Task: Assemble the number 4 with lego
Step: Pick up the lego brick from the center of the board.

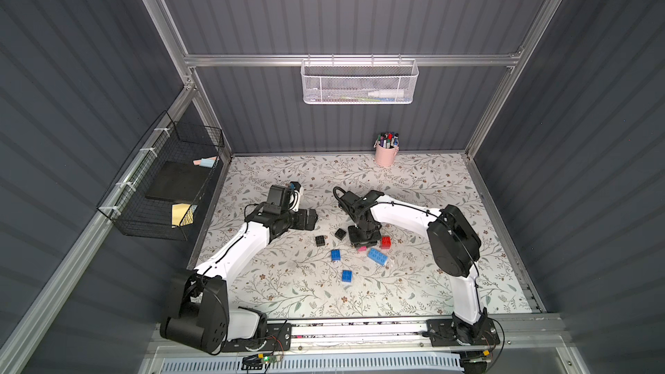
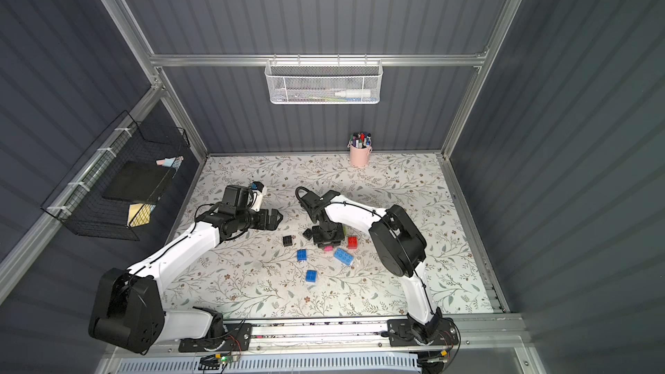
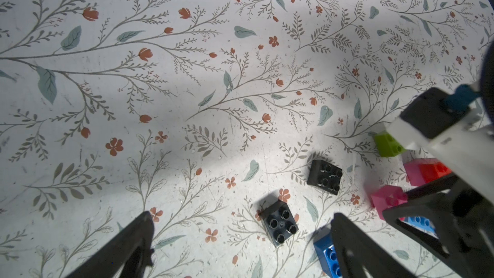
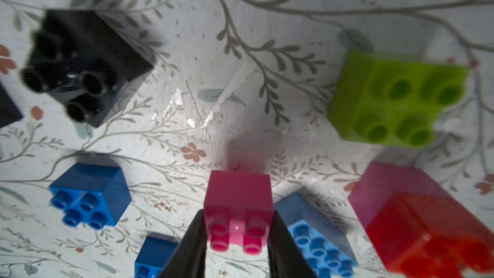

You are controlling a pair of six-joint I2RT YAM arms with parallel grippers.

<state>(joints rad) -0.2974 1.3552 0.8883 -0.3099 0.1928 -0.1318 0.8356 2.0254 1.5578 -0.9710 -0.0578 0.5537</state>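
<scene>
A: State of right pincer point(image 4: 236, 239)?
B: Clamped on a pink brick point(image 4: 238, 201), one finger flat against each side wall, studs toward the wrist camera. Lifted or resting on the table point(image 1: 288, 293): cannot tell.
A: And left pincer point(image 3: 240, 223)?
B: Spread wide, gripping nothing. Hanging at about 10 o'clock of the pink brick, near the black ones, well apart from the clamped piece.
A: Other bricks, clock positions from the clamped one, as seen in a top view?
B: At 3, red brick point(image 1: 385, 242), touching a paler pink piece point(image 4: 387, 183). At 4, just beside, long light-blue brick point(image 1: 377, 257). At 8, blue square brick point(image 1: 335, 255); at 7 and farther out, another blue square point(image 1: 347, 275). At 10, black brick point(image 1: 340, 233); beyond it toward 9, second black brick point(image 1: 320, 240). At about 1, green brick point(image 4: 395, 97), mostly hidden under the wrist from above.
A: Joined?
B: Loose, studs up, apart from one another except the red and pale pink pair.
</scene>
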